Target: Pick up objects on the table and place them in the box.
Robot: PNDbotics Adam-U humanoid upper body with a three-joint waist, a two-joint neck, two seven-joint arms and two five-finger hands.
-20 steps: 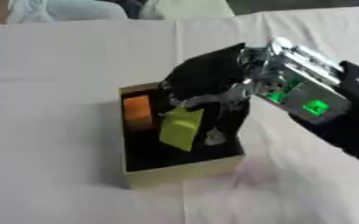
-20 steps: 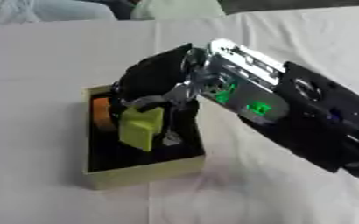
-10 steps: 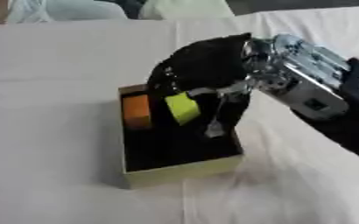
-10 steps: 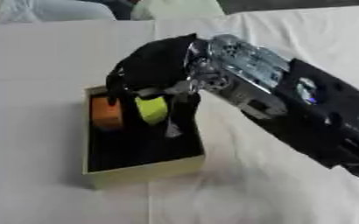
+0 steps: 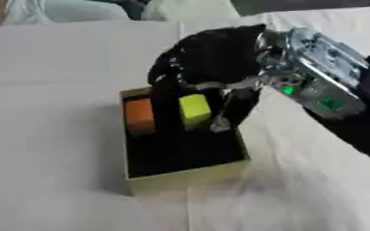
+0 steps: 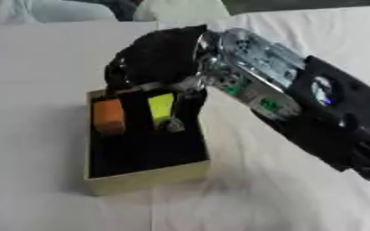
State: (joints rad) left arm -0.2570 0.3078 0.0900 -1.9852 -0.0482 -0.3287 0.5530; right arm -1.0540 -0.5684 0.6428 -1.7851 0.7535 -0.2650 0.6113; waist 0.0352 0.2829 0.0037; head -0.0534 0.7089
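In the left eye view, the right robot hand (image 5: 208, 67) reaches down into the box (image 5: 190, 173) on the counter (image 5: 54, 67), fingers open by a yellow block (image 5: 194, 111) beside an orange block (image 5: 138, 116).

In the right eye view, the yellow block looks small, stiff and probably light; opposite flat faces suit pinching.

The robot's right hand (image 5: 212, 58) is matte black with slim black fingers. Behind it sits a shiny silver wrist joint (image 6: 251, 58) with small green lights, followed by a bulky black forearm (image 6: 338, 122) bearing one blue light.
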